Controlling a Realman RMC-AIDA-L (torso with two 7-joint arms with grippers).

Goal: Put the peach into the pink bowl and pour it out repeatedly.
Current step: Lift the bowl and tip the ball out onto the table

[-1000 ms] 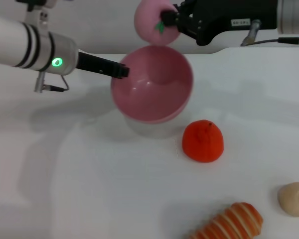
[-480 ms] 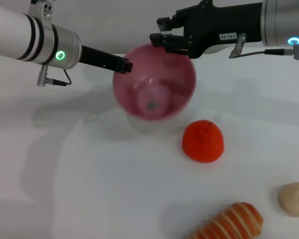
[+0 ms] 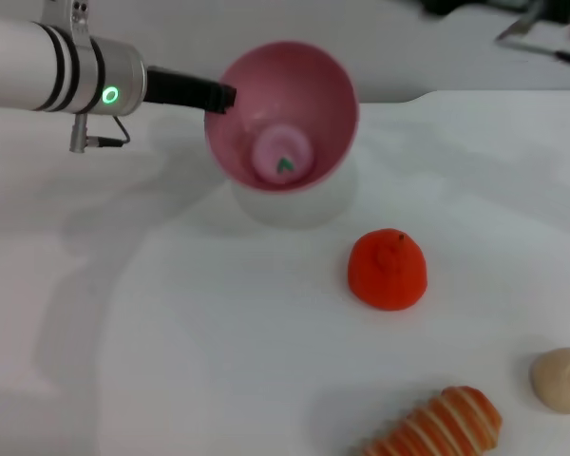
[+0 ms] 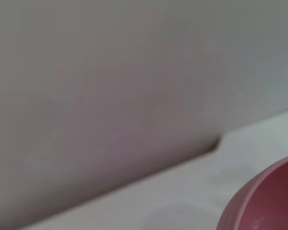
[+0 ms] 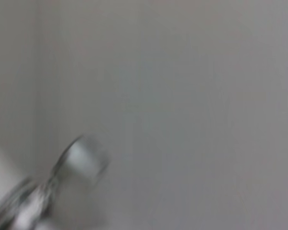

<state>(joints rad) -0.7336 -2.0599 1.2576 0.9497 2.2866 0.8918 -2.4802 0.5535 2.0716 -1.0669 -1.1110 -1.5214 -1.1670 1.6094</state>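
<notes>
Head view: peach in pink bowl, L pincer gripping rim.

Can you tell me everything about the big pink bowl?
The pink bowl is smooth, shiny and round like half a ball, and looks like plastic. It is lifted off the white table and tipped so its opening faces the head camera. The left hand grips its rim on the left side. Inside, at the bottom, lies the small pale peach with its green mark showing.
</notes>
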